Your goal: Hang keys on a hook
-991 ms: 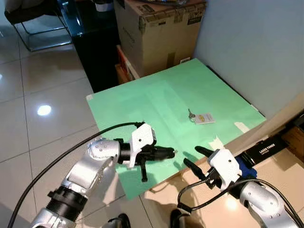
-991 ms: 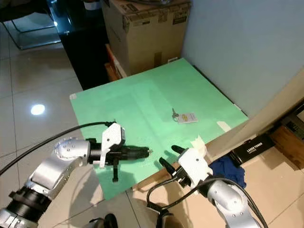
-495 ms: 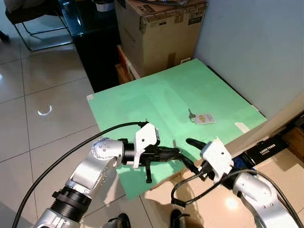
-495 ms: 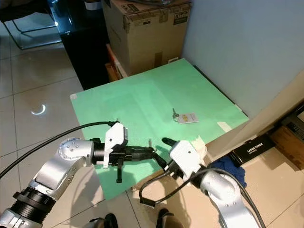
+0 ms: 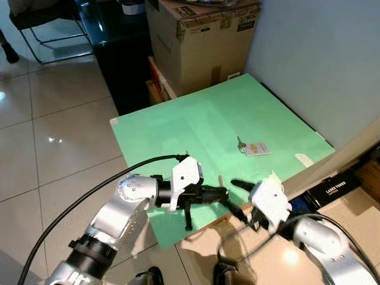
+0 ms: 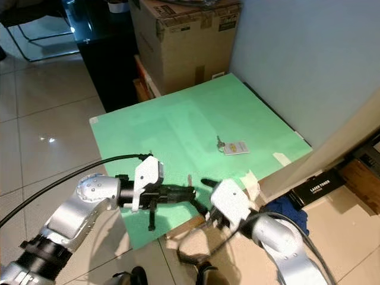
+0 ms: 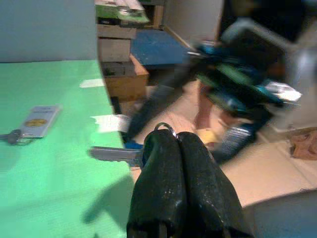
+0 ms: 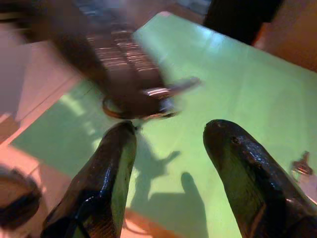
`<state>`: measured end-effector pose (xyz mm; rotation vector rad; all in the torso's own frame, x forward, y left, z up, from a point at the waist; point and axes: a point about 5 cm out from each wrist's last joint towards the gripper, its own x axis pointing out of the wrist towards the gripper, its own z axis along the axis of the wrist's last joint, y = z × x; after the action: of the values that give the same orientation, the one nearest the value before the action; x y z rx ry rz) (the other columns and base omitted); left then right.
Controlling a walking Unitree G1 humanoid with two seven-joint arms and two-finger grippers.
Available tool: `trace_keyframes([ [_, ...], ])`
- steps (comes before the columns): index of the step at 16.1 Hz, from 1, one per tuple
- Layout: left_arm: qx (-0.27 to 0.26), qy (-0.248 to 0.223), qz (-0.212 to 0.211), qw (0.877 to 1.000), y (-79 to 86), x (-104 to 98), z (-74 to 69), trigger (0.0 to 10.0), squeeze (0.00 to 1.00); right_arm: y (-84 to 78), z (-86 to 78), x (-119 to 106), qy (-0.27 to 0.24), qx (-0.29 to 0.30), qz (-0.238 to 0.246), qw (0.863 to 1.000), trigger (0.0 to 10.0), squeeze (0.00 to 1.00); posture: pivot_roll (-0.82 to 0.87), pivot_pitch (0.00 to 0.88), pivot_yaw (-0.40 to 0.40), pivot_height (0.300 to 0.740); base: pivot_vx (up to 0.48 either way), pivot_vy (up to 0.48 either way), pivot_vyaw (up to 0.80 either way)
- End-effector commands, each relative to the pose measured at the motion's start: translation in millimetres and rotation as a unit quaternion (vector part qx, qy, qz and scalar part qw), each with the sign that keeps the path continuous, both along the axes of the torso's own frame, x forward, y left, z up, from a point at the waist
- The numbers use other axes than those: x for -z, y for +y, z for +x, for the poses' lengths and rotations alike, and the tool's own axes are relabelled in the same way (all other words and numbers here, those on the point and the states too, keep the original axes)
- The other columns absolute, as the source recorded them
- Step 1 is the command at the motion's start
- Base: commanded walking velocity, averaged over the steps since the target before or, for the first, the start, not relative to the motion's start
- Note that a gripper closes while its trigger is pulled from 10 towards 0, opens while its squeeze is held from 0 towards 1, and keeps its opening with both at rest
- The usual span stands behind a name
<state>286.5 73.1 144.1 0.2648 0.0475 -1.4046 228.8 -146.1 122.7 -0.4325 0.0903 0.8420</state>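
My left gripper (image 5: pixel 223 193) is shut on a key (image 7: pixel 111 153) with a metal ring (image 7: pixel 165 128), held well above the front edge of a green mat (image 5: pixel 196 124). The key's blade (image 5: pixel 219 180) sticks out sideways from the fingertips. My right gripper (image 5: pixel 229 193) is open, its two fingers on either side of the left gripper's tip. In the right wrist view the ring (image 8: pixel 148 110) hangs blurred just beyond the right fingers (image 8: pixel 106 168). A second bunch of keys with a white tag (image 5: pixel 252 147) lies flat on the mat farther back.
A cardboard box (image 5: pixel 199 41) and a black cabinet (image 5: pixel 122 65) stand behind the mat. A pale blue wall (image 5: pixel 320 59) rises on the right. A wooden board (image 5: pixel 347 148) runs along the mat's right edge, above a black box (image 5: pixel 338 187). Tiled floor (image 5: pixel 53 136) lies left.
My right gripper has edged leftward to the tip of the left gripper. The left gripper has edged slightly right, still holding the key.
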Motion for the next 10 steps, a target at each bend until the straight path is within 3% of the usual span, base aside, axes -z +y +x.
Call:
trace_keyframes([
  [1, -0.006, -0.015, -0.001, 1.0, -2.8, -2.8, 2.9, 10.0, 0.0, 7.9, -8.1, -0.1, 0.0, -0.032, -0.008, 0.999, 10.0, 0.0, -0.19, 0.211, -0.005, 0.74, 0.0, 0.0, 0.0],
  [5, -0.029, -0.023, -0.043, 0.998, -8.9, -15.0, 10.8, 10.0, 0.0, 19.4, -19.3, 0.5, 0.016, -0.059, 0.003, 0.998, 10.0, 0.0, -0.2, 0.203, -0.004, 0.74, 0.0, 0.0, 0.0],
  [10, -0.032, -0.027, -0.029, 0.999, -2.8, -12.7, 14.3, 10.0, 0.0, 7.1, -18.8, -3.0, 0.019, -0.049, -0.006, 0.999, 10.0, 0.0, -0.2, 0.198, -0.006, 0.74, 0.0, 0.0, 0.0],
])
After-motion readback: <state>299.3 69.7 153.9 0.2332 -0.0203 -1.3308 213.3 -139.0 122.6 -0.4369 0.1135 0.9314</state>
